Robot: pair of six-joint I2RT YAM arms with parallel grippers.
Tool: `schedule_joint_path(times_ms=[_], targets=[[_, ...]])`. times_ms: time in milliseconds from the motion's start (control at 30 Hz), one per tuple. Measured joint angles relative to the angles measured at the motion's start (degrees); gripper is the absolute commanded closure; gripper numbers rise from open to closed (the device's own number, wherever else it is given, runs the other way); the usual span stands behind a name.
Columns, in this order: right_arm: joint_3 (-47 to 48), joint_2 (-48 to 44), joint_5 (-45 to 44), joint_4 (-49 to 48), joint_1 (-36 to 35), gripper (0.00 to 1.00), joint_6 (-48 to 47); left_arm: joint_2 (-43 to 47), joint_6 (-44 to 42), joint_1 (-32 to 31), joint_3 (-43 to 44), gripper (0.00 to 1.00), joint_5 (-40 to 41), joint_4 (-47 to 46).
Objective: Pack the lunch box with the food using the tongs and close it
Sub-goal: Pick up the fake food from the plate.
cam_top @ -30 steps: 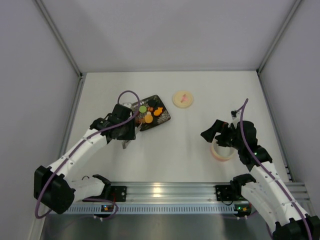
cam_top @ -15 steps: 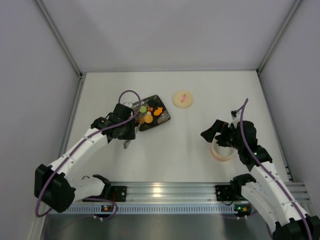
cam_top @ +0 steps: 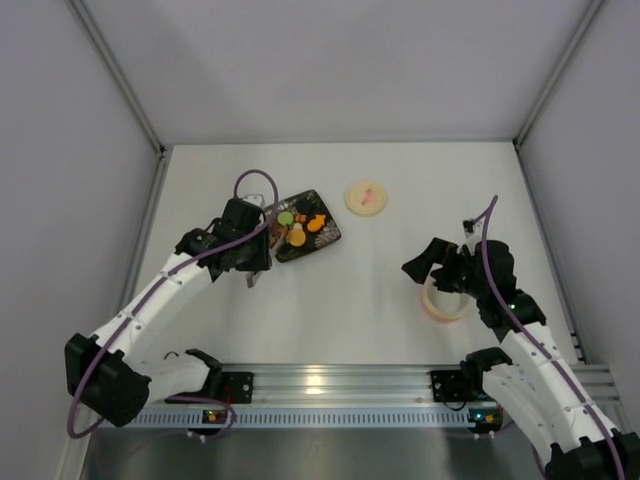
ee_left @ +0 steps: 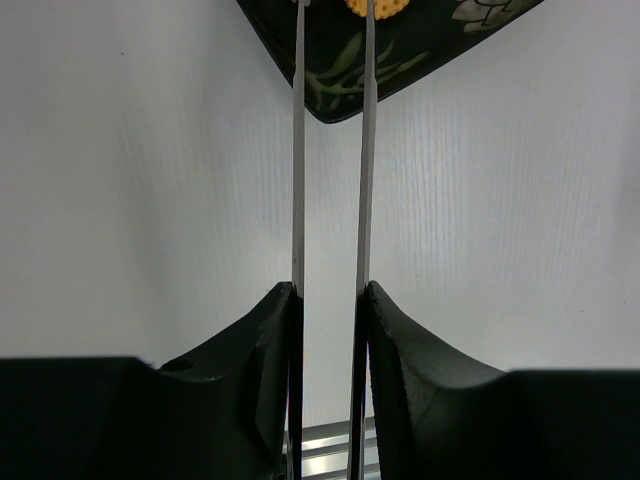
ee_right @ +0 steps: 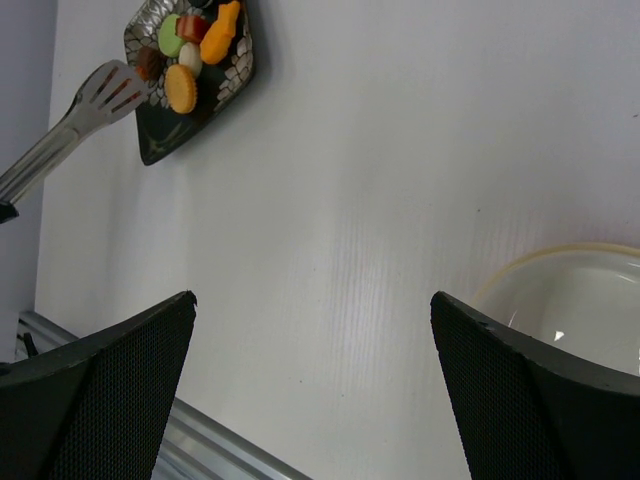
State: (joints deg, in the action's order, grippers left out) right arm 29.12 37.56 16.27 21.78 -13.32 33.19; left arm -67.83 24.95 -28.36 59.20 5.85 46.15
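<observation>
The pale pink-cream lunch box, white inside, sits well right of the dark patterned plate, under the wide-spread right gripper. Its pink-marked cream lid lies near the plate's right. The left gripper clamps silvery tongs, tips at the plate's orange, green and brown food.

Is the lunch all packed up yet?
Not yet, it has barely started. Done: the left hand has the tongs. Now: their tips are at the food on the plate. Left: the lunch box looks empty, and its lid lies apart.
</observation>
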Motion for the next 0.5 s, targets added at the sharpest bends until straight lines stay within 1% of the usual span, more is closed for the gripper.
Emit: schedule_joint_path(times_ms=[300, 500], targets=[[6.16, 0.37, -2.21, 1.18, 0.00, 0.01, -0.61, 0.98, -0.42, -1.97, 3.61, 0.76, -0.02, 2.36], [9.62, 0.79, -4.61, 3.91, 0.00, 0.01, -0.70, 0.90, -0.63, -6.10, 7.37, 0.76, 0.20, 3.48]])
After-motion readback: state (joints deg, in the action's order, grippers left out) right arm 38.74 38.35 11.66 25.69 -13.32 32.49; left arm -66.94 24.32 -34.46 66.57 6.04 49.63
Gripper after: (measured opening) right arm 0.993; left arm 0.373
